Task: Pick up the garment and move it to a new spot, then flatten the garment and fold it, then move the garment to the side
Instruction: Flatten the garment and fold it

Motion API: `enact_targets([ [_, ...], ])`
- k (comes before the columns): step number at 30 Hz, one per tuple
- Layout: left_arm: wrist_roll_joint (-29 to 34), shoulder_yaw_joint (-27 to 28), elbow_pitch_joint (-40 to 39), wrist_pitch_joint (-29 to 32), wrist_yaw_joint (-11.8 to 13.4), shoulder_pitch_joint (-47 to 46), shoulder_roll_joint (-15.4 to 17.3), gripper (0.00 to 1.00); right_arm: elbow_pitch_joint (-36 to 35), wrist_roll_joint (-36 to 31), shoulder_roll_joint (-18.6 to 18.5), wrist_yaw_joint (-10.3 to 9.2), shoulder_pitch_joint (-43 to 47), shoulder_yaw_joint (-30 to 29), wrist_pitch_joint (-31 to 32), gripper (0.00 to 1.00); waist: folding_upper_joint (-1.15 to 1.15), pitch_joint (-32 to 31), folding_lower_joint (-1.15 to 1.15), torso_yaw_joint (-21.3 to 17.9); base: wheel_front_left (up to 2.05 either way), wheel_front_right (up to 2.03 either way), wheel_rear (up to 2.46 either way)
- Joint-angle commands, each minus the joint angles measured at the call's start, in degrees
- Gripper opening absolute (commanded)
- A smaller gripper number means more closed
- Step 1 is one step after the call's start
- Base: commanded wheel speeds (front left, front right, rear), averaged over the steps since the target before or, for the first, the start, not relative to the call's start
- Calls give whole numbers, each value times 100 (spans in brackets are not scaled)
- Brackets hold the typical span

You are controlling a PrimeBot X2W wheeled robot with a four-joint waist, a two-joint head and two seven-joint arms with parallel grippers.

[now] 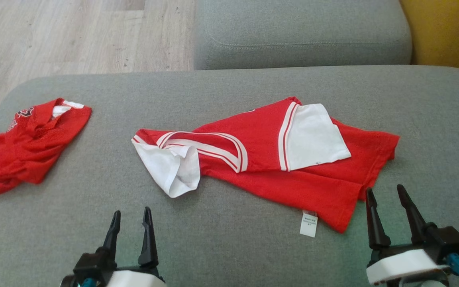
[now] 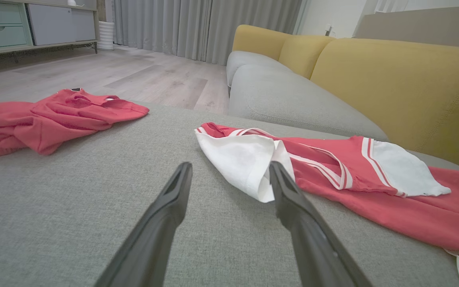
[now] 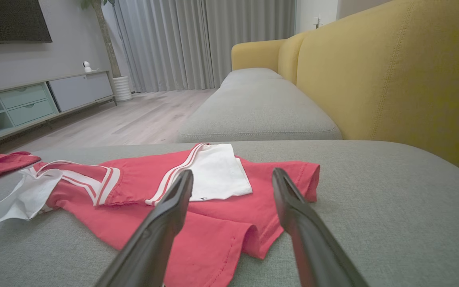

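A red garment [image 1: 313, 179] with white sleeves and red-and-white striped trim lies crumpled across the middle of the grey cushion [image 1: 229, 247]. Its white care tag [image 1: 308, 223] hangs off the near hem. In the left wrist view the garment [image 2: 373, 199] spreads to the right, one white sleeve [image 2: 241, 159] just beyond the fingertips. My left gripper [image 1: 132, 217] stands open near the front edge, short of that sleeve. My right gripper [image 1: 385, 193] is open beside the garment's near right corner, and the red hem [image 3: 229, 235] lies close to its fingers.
A second red garment [image 1: 22, 147] lies bunched at the cushion's left end. Another grey seat cushion [image 1: 301, 36] sits beyond, with a yellow backrest [image 1: 444, 32] at the right. Wooden floor [image 1: 74, 36] lies past the cushion's far left edge.
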Motion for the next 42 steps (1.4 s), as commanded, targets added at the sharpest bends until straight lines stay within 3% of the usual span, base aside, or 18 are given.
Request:
enact_targets([
  [1, 34, 154, -180, -35, 40, -103, 25, 100, -153, 40, -31, -4, -147, 137, -61, 100, 0, 9, 0, 5, 0, 0, 0],
  [11, 53, 75, -208, -27, 70, -162, 32, 100, 25, -173, -31, -4, -458, -99, -61, 100, 0, 169, 0, 104, 0, 0, 0],
  [17, 85, 14, -238, -32, 83, -288, 13, 100, 443, -501, -31, -4, -1041, -588, 33, 100, 0, 442, 0, 245, 0, 0, 0],
  [28, 111, -78, -231, -62, 74, -623, -94, 100, 1600, -1453, -31, -4, -2336, -1669, 1338, 100, 0, 1151, 0, 551, 0, 0, 0],
  [39, 133, -42, -148, -76, 53, -799, -166, 100, 2481, -1067, -37, -4, -2877, -1780, 2312, 100, 0, 1375, 0, 654, 0, 0, 0],
  [40, 139, -34, -150, -77, 52, -807, -172, 100, 2526, -981, -47, -4, -2918, -1714, 2347, 65, 0, 1383, 0, 656, 0, 0, 0],
  [42, 151, -18, -158, -77, 45, -819, -184, 100, 2562, -833, -101, -4, -3002, -1557, 2366, 23, 0, 1397, 0, 660, 0, 0, 0],
])
